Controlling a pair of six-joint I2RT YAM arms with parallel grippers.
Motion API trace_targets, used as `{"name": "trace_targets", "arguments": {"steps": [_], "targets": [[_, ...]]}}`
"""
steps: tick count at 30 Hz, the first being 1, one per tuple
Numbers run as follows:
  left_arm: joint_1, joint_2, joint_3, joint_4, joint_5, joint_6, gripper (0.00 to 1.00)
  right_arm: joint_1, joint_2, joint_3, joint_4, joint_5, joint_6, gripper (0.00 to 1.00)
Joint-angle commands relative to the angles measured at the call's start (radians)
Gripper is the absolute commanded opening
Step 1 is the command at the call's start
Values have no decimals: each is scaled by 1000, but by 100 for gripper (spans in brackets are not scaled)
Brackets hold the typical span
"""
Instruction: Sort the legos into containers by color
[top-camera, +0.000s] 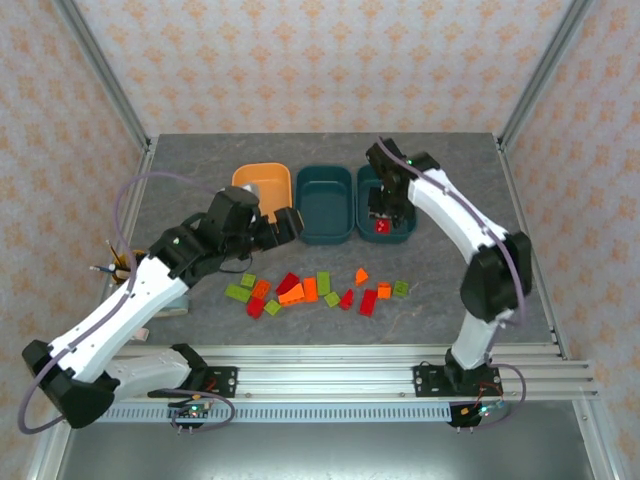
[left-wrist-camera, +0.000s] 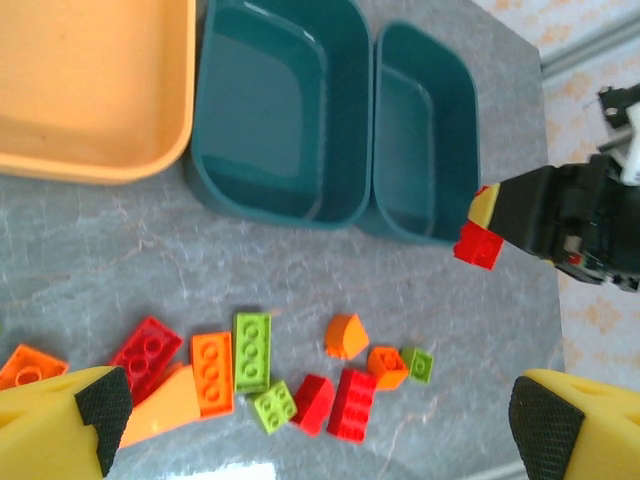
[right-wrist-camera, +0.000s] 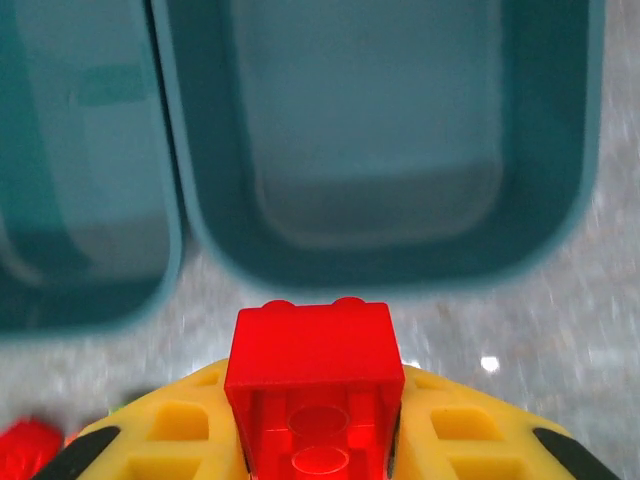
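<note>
My right gripper (top-camera: 381, 222) is shut on a red brick (right-wrist-camera: 312, 360), studs facing away, hanging over the near rim of the right teal tub (right-wrist-camera: 380, 120). The left wrist view shows that brick (left-wrist-camera: 478, 245) just beyond the tub's corner. My left gripper (top-camera: 290, 225) stands open above the table in front of the orange tub (top-camera: 262, 180) and the middle teal tub (top-camera: 325, 200), nothing between its pads (left-wrist-camera: 100, 405). Several red, orange and lime legos (top-camera: 310, 290) lie scattered in front of the tubs, among them a green plate (left-wrist-camera: 252, 350) and an orange wedge (left-wrist-camera: 345, 335).
A yellow pencil cup (top-camera: 118, 265) stands at the table's left edge beside the left arm. The three tubs sit side by side at mid-table. A metal rail (top-camera: 330, 375) runs along the near edge, and frame posts rise at the back corners.
</note>
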Motion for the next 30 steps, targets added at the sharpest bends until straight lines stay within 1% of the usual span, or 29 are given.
{"name": "trace_targets", "arguments": {"steps": [1,4,7,10,12,14,17,21,23,27,30], "targets": [[49,84,71,27,18,7,100,-61,178,148,-18,1,-47,31],[78,171,146,23,31,29,100,-103,337,300,-43,-1,-59,31],[89,238,197,25,31,47,100,-122,474,436,-83,-8,-70,32],[98,274,217,19,20,40,100,-135,572,534,-123,-13,-71,33],[103,281,215,15,12,27,100,-137,597,563,-130,-10,-75,37],[103,278,209,3,2,18,100,-137,593,584,-139,-10,-81,47],[103,257,198,-35,-22,17,100,-132,535,573,-131,-3,-93,56],[104,211,167,-113,-68,5,100,-113,404,551,-134,11,-102,58],[104,176,143,-158,-93,-12,100,-92,304,501,-112,21,-93,58],[105,89,65,-235,-135,-55,99,-9,62,293,23,33,-94,58],[106,26,-22,-305,-192,-116,98,102,-108,93,145,11,-124,59]]}}
